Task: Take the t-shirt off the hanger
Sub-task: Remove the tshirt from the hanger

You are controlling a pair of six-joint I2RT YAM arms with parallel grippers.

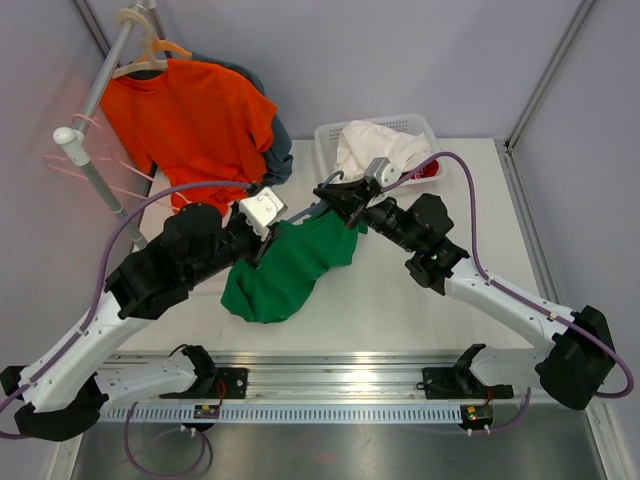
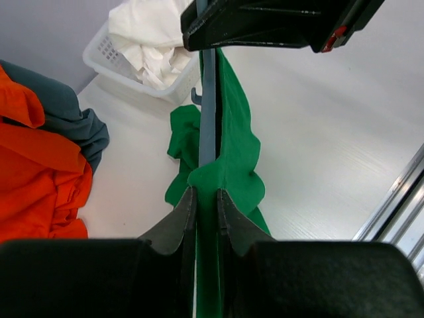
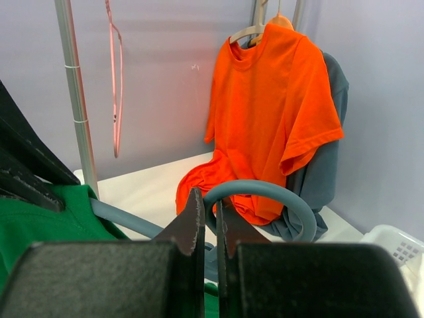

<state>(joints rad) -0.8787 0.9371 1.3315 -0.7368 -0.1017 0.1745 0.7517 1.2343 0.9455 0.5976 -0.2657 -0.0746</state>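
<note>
Your left gripper [image 2: 205, 196]: pinched on the green t-shirt [image 1: 285, 265], mid-table.
Your right gripper [image 3: 207, 199]: clamped on the hanger [image 2: 208, 99] hook.
Far left: orange shirt [image 1: 190, 120] on rack [image 1: 95, 95].
Far right: basket [image 1: 321, 142], just behind both grippers.

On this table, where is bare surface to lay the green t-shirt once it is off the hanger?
Bare table lies at the near side, between the green t-shirt and the right arm; a second patch is right of the white basket, toward the far right edge. The far left is crowded: the orange t-shirt and grey garment hang down there.
</note>
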